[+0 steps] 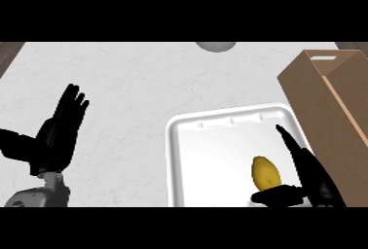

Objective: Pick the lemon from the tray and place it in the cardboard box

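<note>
The lemon (265, 172) is laid in the white tray (208, 146), its long axis running toward and away from the robot. The right hand (305, 172) is held open just beside it, fingers straight, thumb at its near end. The cardboard box (334, 112) is seen beyond that hand. The left hand (61, 129) is rested open over the surface (144, 82).

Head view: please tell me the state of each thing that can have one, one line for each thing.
lemon: lying in the tray, not lifted, beside the right hand.
tray: flat on the counter, holding only the lemon.
cardboard box: open at the top, standing right of the tray.
right hand: open, fingers straight, thumb near the lemon's lower end.
left hand: open, resting at the left, fingers up.
</note>
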Robot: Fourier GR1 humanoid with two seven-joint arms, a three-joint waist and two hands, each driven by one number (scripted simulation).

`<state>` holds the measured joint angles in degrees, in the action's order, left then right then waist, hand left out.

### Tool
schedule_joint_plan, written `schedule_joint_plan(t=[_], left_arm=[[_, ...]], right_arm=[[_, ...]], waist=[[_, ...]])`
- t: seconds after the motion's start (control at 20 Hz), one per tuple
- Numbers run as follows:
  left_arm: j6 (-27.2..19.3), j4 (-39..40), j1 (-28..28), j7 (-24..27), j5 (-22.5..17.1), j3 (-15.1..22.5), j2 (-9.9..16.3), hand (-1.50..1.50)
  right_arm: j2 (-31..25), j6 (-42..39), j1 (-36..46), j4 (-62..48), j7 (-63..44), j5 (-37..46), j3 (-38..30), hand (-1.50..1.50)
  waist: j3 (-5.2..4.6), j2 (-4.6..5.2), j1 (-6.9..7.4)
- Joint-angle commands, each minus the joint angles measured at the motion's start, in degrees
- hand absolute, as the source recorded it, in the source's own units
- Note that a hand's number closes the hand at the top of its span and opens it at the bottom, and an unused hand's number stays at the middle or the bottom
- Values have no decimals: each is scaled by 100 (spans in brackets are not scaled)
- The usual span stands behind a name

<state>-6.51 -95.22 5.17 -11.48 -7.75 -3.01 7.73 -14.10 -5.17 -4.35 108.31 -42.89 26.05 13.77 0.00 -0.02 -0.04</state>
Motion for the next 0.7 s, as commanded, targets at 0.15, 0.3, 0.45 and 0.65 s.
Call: schedule_joint_plan(t=[0.15, 0.3, 0.45, 0.65], left_arm=[[78, -382, -183, -303, -21, -49, -12, 0], [-59, 293, 485, -185, 75, -173, -79, 0], [-21, 57, 322, -180, 184, -66, -130, 0], [411, 63, -225, 185, -49, -234, -51, 0]], right_arm=[[290, 115, -91, -814, 675, 255, -90, -150], [631, 146, 121, -688, 297, 594, 169, -150], [477, -274, 292, -540, 227, 350, -221, -150], [629, -112, 244, -860, 588, 596, -110, -150]], waist=[[1, -2, 11], [0, 1, -6], [0, 1, -2], [-1, 1, 9]])
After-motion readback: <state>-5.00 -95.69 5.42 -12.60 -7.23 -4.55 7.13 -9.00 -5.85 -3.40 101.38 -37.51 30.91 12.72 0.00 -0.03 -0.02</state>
